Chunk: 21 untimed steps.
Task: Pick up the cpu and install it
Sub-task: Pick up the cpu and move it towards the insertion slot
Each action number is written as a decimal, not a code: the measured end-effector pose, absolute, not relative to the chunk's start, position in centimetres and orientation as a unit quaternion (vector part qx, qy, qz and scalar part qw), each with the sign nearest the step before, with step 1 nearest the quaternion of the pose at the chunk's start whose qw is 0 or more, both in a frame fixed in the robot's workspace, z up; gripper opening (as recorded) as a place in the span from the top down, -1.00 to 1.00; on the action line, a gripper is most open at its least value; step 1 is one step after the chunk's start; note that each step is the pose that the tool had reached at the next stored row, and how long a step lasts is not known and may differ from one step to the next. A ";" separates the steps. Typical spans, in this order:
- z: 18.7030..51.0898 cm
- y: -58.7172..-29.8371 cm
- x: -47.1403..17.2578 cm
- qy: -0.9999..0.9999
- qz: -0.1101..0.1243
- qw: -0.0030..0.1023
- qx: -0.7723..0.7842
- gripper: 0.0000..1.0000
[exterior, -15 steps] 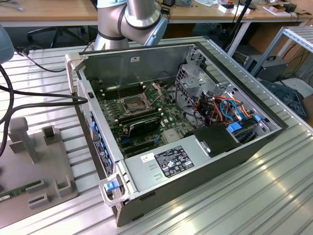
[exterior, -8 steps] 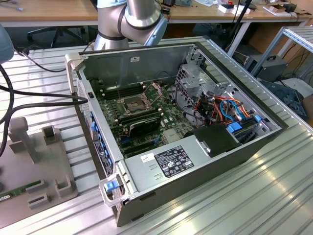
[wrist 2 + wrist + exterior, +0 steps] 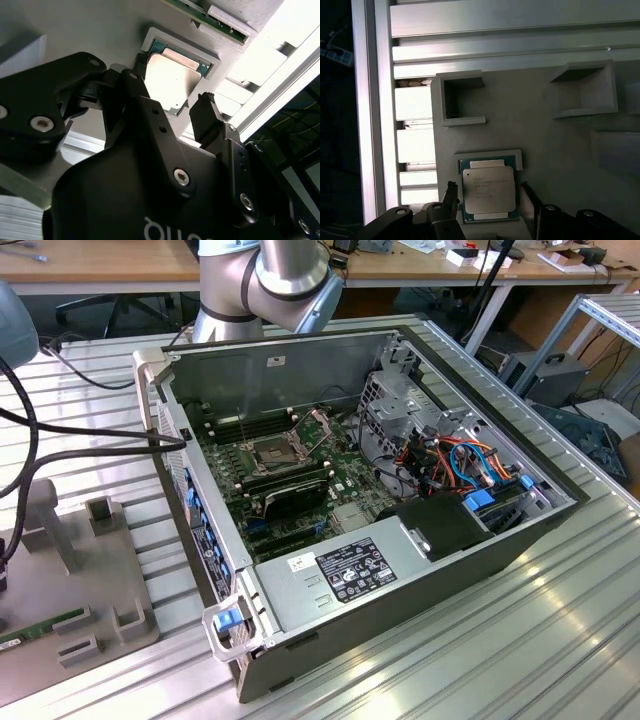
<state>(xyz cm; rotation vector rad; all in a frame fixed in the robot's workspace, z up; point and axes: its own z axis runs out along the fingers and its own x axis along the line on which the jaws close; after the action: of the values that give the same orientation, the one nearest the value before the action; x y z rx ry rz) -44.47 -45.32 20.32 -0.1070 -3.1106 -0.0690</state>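
The cpu [image 3: 488, 194] lies flat in a square pocket [image 3: 490, 153] of the grey tray [image 3: 545, 135]. The gripper [image 3: 488, 189] hangs over the tray, its fingers [image 3: 529, 200] apart, one on each side of the cpu.

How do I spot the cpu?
Start at the flat grey holder plate on the ribbed metal table. In its shallow square pocket, just under the open gripper, lies the cpu: a thin square chip with a silver face, unlike the empty pockets nearby.

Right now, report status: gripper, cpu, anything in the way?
Gripper open, straddling the flat silver-grey square cpu. Cpu lies in recess of grey holder, not gripped. Nothing blocking.
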 end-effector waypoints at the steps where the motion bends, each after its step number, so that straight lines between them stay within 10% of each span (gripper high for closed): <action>1: 20.2 -45.3 -44.4 -0.999 -0.022 0.014 -0.034 -0.24; 21: 19.6 -44.9 -44.3 -1.000 -0.022 0.015 -0.007 -0.39</action>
<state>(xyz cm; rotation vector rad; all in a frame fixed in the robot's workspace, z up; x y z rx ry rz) -44.33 -44.93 19.59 -0.0232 -3.1111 -0.0675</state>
